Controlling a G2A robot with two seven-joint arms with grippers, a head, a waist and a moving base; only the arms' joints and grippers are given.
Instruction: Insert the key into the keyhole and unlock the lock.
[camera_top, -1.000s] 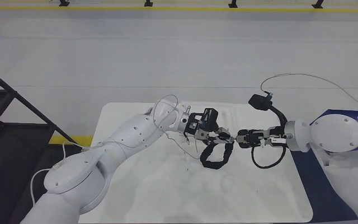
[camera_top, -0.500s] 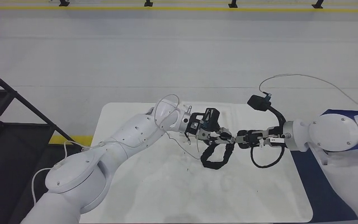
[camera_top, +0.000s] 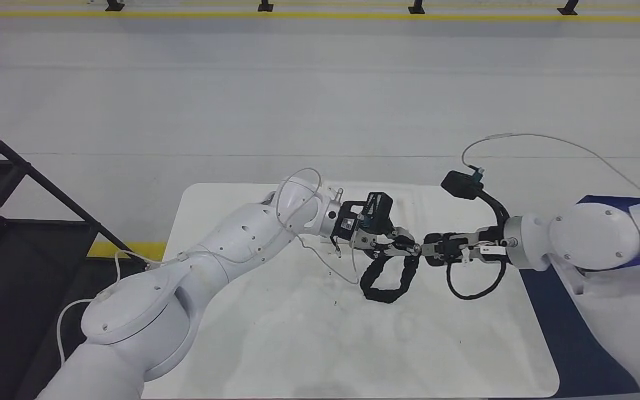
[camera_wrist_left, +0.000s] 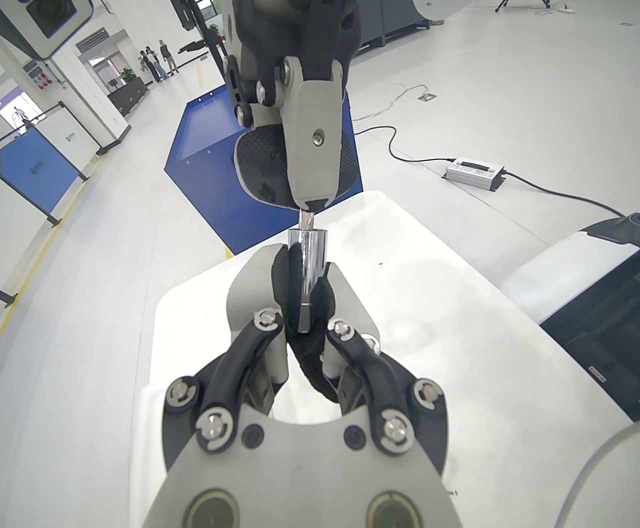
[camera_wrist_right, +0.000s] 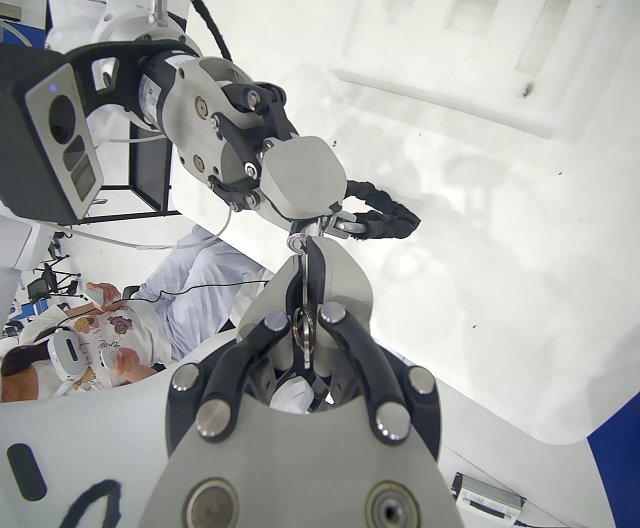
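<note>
Above the middle of the white table, my left gripper (camera_top: 385, 243) is shut on the lock (camera_wrist_left: 309, 265), a chrome cylinder with a black fabric-covered cable loop (camera_top: 385, 280) hanging below it. My right gripper (camera_top: 418, 247) faces it from the right, shut on the silver key (camera_wrist_right: 304, 280). The key's tip sits in the keyhole at the cylinder's end (camera_wrist_right: 298, 242). In the left wrist view the key blade (camera_wrist_left: 306, 218) bridges the short gap between the right fingertips and the lock. A key ring (camera_wrist_right: 302, 325) dangles between the right fingers.
The white table (camera_top: 260, 330) has free room on all sides of the lock. A blue panel (camera_top: 560, 330) stands off the table's right edge, and a black frame (camera_top: 40, 200) stands to its left. The right arm's cable (camera_top: 470, 285) loops under its wrist.
The right arm has barely moved. The left gripper and lock hold the same spot.
</note>
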